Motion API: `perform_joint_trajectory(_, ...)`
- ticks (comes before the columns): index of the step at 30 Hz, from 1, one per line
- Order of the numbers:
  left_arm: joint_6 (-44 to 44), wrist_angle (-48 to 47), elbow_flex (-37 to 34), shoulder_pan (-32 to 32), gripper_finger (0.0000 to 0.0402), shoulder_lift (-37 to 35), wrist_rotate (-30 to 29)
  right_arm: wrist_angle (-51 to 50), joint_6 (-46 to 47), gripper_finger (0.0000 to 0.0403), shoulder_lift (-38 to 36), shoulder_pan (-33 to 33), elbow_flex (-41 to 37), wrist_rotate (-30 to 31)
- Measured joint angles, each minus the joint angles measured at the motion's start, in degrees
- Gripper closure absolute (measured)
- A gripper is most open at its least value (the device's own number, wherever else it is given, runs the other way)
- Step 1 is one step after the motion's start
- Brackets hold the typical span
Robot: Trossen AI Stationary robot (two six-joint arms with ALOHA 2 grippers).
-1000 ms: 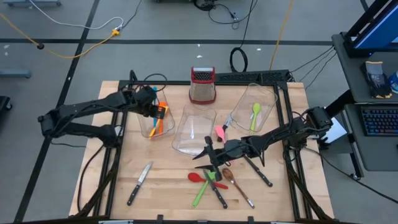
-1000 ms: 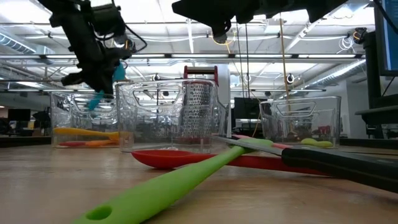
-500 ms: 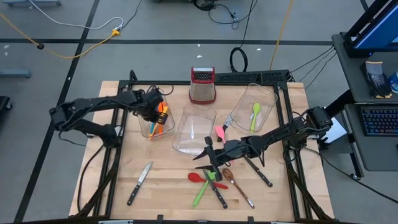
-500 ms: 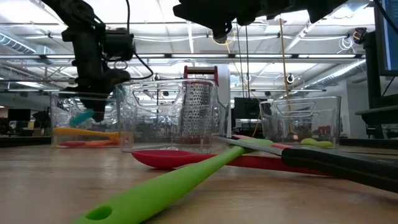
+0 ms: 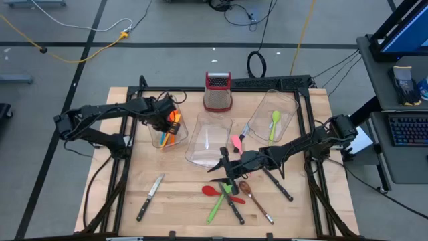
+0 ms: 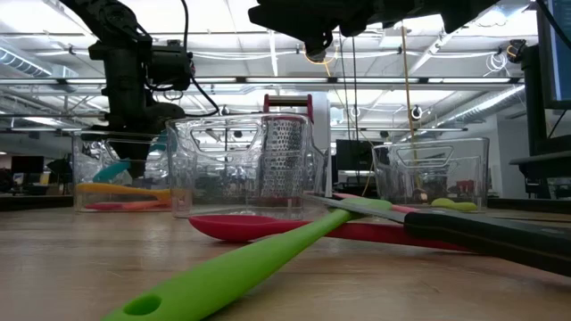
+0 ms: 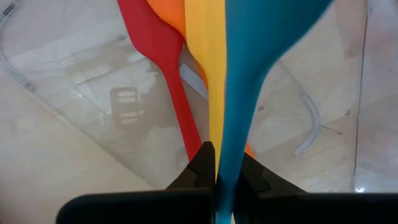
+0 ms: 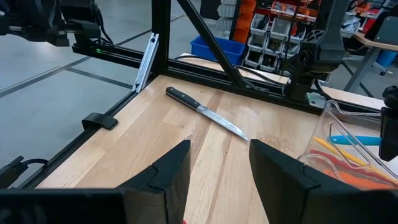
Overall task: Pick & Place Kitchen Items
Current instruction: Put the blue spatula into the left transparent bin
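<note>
Teal and smooth, the blue spatula (image 7: 249,81) fills the left wrist view, its handle narrowing down into the left gripper (image 7: 217,171), whose fingers are closed tight on it. Beneath it in the same view lie a red spatula (image 7: 163,68), a yellow spatula (image 7: 208,62) and an orange one (image 7: 171,15), all on the clear floor of the left bin (image 5: 167,130).

From above, that bin sits at about ten o'clock on the table (image 5: 180,194), and the left arm reaches in from nine o'clock with its gripper over the bin's opening. The low view shows the gripper pointing straight down into the bin, the teal blade hanging just above the yellow and orange pieces.

The right gripper (image 5: 227,175) hovers near the table's centre, its arm stretching in from three o'clock. Its wrist view shows both fingers (image 8: 168,171) standing apart with nothing between them, and a black-handled knife (image 8: 205,112) lying alone toward seven o'clock on the wood.

The overhead view takes in the rest: a green spatula (image 5: 215,207), a red spoon (image 5: 212,191) and a brown spoon (image 5: 253,197) clustered at six o'clock, a pink spatula (image 5: 236,142) beside the middle bin (image 5: 207,140), and a green spoon (image 5: 274,124) inside the right bin (image 5: 287,107). The box grater (image 5: 217,92) stands at twelve o'clock.
</note>
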Motion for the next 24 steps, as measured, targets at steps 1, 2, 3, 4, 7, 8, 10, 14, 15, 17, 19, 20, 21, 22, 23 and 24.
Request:
perform_joint_trajectory(1, -0.2, 0.0, 0.0, -0.3, 0.0394, 0.0, -0.1, 0.0, 0.0, 0.0248, 0.0, 0.0, 0.0, 0.0)
perform_joint_trajectory(2, -0.4, 0.0, 0.0, -0.6, 0.0396, 0.0, -0.1, 0.0, 0.0, 0.0248, 0.0, 0.0, 0.0, 0.0)
perform_joint_trajectory(3, -0.7, 0.1, 0.0, -1.0, 0.0396, 0.2, -0.2, 0.0, 0.0, 0.0248, 0.0, 0.0, 0.0, 0.0)
perform_joint_trajectory(4, -0.8, 0.1, 0.0, -1.3, 0.0396, 0.6, -0.4, 0.0, 0.0, 0.0248, 0.0, 0.0, 0.0, 0.0)
perform_joint_trajectory(7, -1.3, 0.2, 0.0, -2.3, 0.0387, 1.6, -0.5, 0.0, 0.0, 0.0248, 0.0, 0.0, 0.0, 0.0)
perform_joint_trajectory(8, -1.4, 0.4, 0.0, -2.6, 0.0384, 2.3, -0.6, 0.0, 0.0, 0.0248, 0.0, 0.0, 0.0, 0.0)
perform_joint_trajectory(10, -1.4, 0.4, 0.0, -3.1, 0.0384, 3.6, -0.8, 0.0, 0.2, 0.0248, 0.0, 0.0, 0.0, 0.0)
perform_joint_trajectory(14, -1.3, 0.4, 0.0, -3.5, 0.0391, 5.0, -2.1, 0.0, 0.4, 0.0248, 0.0, 0.0, 0.0, 0.0)
perform_joint_trajectory(15, -1.1, 0.5, 0.0, -3.5, 0.0391, 5.1, -2.2, 0.0, 0.4, 0.0248, 0.0, 0.0, 0.0, 0.0)
perform_joint_trajectory(17, -1.1, 0.7, 0.0, -3.6, 0.0386, 4.9, -2.2, 0.0, 0.4, 0.0248, 0.0, 0.0, 0.0, 0.0)
perform_joint_trajectory(19, -1.1, 0.7, 0.0, -3.5, 0.0372, 5.0, -2.9, 0.1, 0.4, 0.0248, 0.0, 0.0, 0.0, 0.0)
perform_joint_trajectory(20, -1.1, 0.7, 0.0, -3.5, 0.0363, 4.9, -3.2, 0.0, 0.4, 0.0248, 0.0, 0.0, 0.0, 0.0)
perform_joint_trajectory(21, -0.8, 0.7, 0.0, -3.5, 0.0355, 4.8, -3.2, 0.1, 0.4, 0.0248, 0.0, 0.0, 0.0, 0.0)
perform_joint_trajectory(22, -0.6, 0.7, 0.0, -3.5, 0.0346, 4.8, -3.2, 0.1, 0.4, 0.0248, 0.0, 0.0, 0.0, 0.0)
perform_joint_trajectory(23, -0.5, 0.7, 0.0, -3.6, 0.0338, 4.9, -3.3, 0.0, 0.4, 0.0248, 0.0, 0.0, 0.0, 0.0)
perform_joint_trajectory(24, -0.5, 0.7, 0.0, -3.6, 0.033, 4.9, -3.5, 0.0, 0.4, 0.0248, 0.0, 0.0, 0.0, 0.0)
